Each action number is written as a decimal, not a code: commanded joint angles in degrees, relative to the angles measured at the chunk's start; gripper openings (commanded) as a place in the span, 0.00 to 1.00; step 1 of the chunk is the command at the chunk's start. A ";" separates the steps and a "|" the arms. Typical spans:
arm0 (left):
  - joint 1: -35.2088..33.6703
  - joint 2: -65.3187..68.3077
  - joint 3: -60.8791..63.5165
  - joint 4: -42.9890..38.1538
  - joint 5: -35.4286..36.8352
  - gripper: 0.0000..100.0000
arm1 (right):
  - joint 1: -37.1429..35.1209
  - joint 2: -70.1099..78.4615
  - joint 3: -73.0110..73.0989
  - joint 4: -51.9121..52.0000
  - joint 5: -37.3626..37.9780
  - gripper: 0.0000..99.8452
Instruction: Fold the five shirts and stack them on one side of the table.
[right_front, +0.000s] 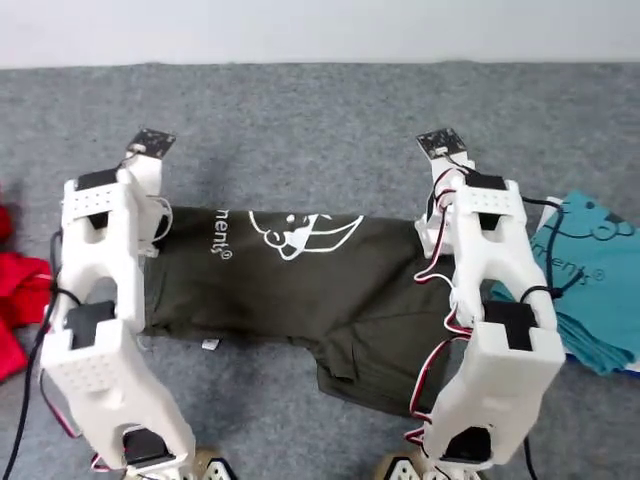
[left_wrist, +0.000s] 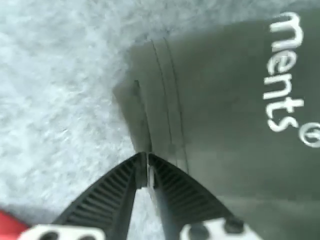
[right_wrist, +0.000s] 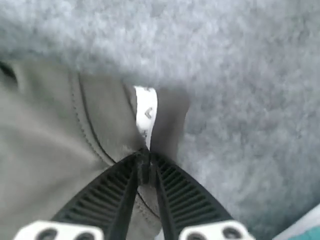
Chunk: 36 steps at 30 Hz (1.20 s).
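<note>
clamped on one end of the dark green shirt (right_front: 300, 275) with the left gripper (left_wrist: 146, 167), on the opposite end beside a white label (right_wrist: 146, 114) with the right gripper (right_wrist: 145, 161). spread across the grey table (right_front: 320, 110). right of that shirt, a teal shirt (right_front: 590, 275); left, red cloth (right_front: 15, 300).

The left arm (right_front: 100, 330) and right arm (right_front: 500, 330) are both built of blocky white printed shells. Some faces are dotted with a grid of small holes, black servo motors (right_front: 510, 325) sit in the joints, and a small dark circuit board (right_front: 445, 145) caps each outer end. Thin red, black and white wires (right_front: 437, 360) loop along the right arm, while a black cable (right_front: 48, 310) and red wires trail beside the left arm. The left fingers (left_wrist: 117, 187) and right fingers (right_wrist: 115, 192) are black ribbed wedges narrowing to a point, each pair set on a white base with dark screw holes (left_wrist: 197, 231).
</note>
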<state>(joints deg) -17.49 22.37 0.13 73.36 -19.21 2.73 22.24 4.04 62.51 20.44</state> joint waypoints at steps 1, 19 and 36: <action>0.26 -8.70 -0.22 2.81 -1.05 0.01 | -0.22 -5.14 -2.11 3.38 -0.18 0.01; 16.53 -25.23 -0.22 13.89 -1.05 0.01 | -0.84 -39.25 -2.20 22.02 -0.35 0.01; 57.58 -24.62 2.42 17.32 -1.05 0.02 | 15.34 -61.85 -1.85 34.15 -0.18 0.01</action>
<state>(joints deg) 33.32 0.31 2.07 90.07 -19.74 15.56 -37.36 4.13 95.56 20.53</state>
